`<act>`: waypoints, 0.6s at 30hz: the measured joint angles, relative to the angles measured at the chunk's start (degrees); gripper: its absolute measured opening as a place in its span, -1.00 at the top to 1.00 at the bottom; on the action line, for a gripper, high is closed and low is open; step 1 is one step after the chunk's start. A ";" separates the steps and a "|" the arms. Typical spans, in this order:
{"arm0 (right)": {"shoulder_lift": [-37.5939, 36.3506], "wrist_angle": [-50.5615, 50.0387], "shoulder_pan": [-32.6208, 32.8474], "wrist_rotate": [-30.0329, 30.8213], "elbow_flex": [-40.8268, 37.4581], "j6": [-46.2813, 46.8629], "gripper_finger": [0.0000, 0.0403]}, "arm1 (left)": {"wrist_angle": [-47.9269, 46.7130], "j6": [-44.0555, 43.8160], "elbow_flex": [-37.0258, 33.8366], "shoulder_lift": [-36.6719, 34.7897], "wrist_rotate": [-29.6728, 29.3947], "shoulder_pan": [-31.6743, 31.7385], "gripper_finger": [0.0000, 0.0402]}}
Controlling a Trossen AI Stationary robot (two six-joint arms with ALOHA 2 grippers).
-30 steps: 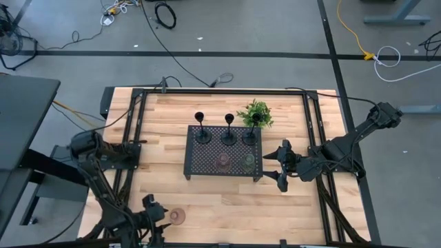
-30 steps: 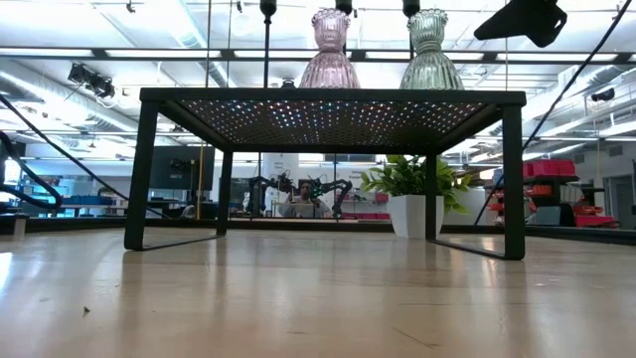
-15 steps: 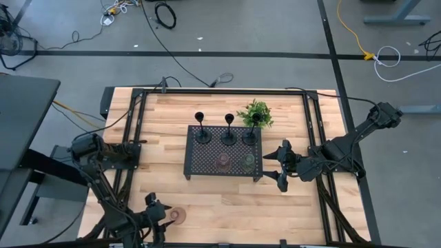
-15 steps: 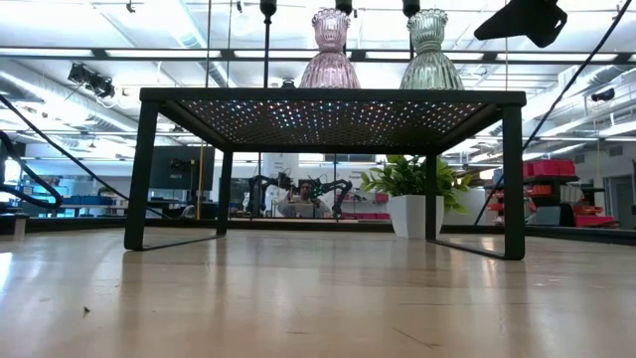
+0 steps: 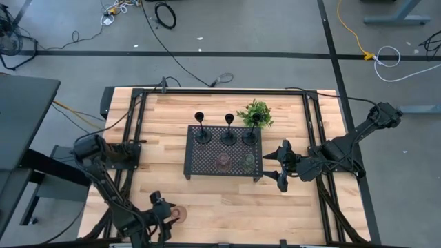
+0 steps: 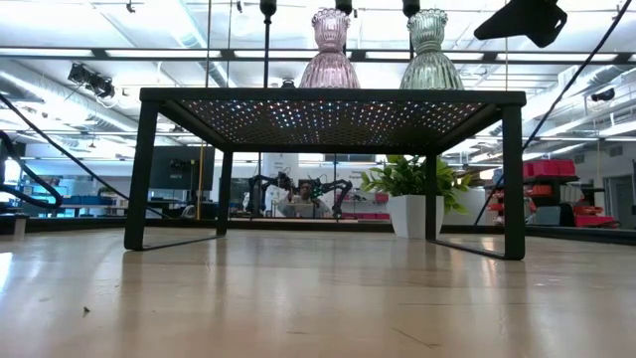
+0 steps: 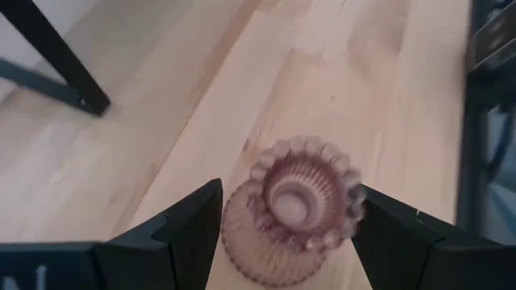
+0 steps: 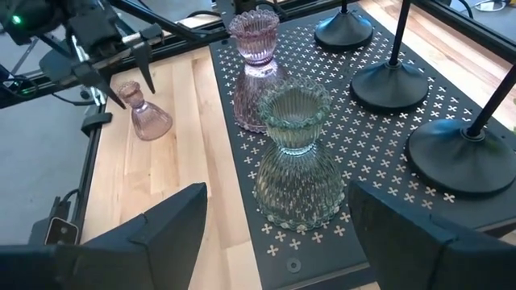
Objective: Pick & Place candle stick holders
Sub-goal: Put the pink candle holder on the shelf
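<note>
At the near left of the wooden worktop (image 5: 165,182), the left hand (image 5: 164,217) sits low with its fingers partly open. A pink candle stick holder (image 7: 294,211) stands upright on the wood between the two fingers (image 7: 193,229); whether they touch it cannot be told.

In the middle of the worktop stands a black perforated tray (image 5: 203,162) on legs. Along its far edge three slim black stemmed holders (image 5: 229,131) stand in a row. Nearer the front edge sit a second pink holder (image 8: 256,60) and, to its right, an olive-green holder (image 8: 295,157), both upright and close together.

A small leafy plant (image 5: 255,112) stands just behind the tray's far right corner.

To the right of the tray, the right hand (image 5: 281,165) hovers with its fingers open and holding nothing, pointed at the tray.
</note>
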 joint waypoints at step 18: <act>0.00 0.45 1.11 0.44 0.00 0.22 -0.47 | 0.49 3.40 0.10 3.52 -1.68 0.59 0.38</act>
